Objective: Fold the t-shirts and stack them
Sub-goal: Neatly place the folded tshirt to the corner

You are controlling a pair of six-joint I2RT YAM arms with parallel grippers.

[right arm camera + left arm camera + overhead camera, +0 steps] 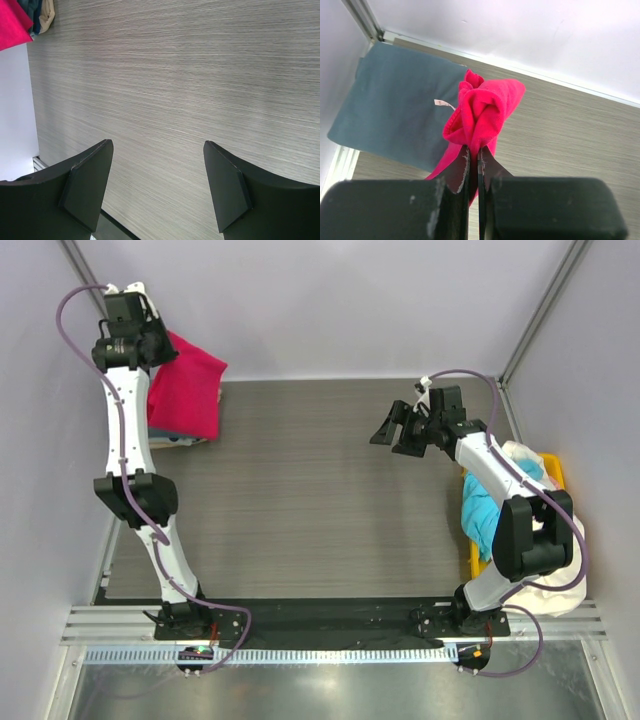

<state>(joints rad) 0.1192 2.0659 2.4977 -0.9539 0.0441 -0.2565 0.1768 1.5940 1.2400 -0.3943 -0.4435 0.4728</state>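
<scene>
Where the left fingers (465,170) pinch together, you have the red-pink t-shirt (482,112) clamped between them: soft matte knit, gathered into a rumpled knot of folds with a stitched hem curling round the front. From above, the rest of it hangs as a broad, smooth sheet at the far left corner of the worktop (320,490). Whether its lower edge touches what lies below, you cannot tell.

Under it lies the slate blue-grey t-shirt (395,110), folded into a flat rectangle with straight edges, its cloth smooth and dull. A small white label (441,103) shows against it, just beside the pink bunch. Your right wrist view catches a rounded edge of tan cloth (46,19) next to the blue-grey, at the same corner.

Your right fingers (90,182) stand wide apart, holding nothing. They are matte black wedges with flat inner pads, hovering over bare worktop on the right side, well apart from the pink shirt. That worktop is hard and flat, grey with fine lengthwise streaks like wood grain.

Off the right edge sits the yellow bin (553,465), glossy plastic, with the cyan t-shirt (485,515) spilling crumpled over its near-left side and the cream-white t-shirt (520,455) heaped loosely beside it.
</scene>
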